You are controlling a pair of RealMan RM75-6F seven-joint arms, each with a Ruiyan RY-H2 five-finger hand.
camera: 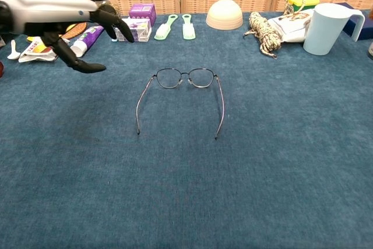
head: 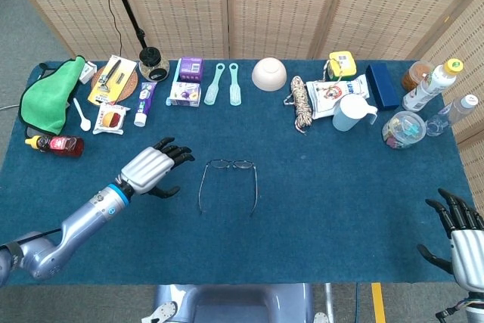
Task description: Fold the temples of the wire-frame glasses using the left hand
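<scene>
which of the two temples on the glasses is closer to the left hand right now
The temple on the image-left side of the wire-frame glasses; the left hand hovers beside it, open, while the other temple lies farther away.
</scene>
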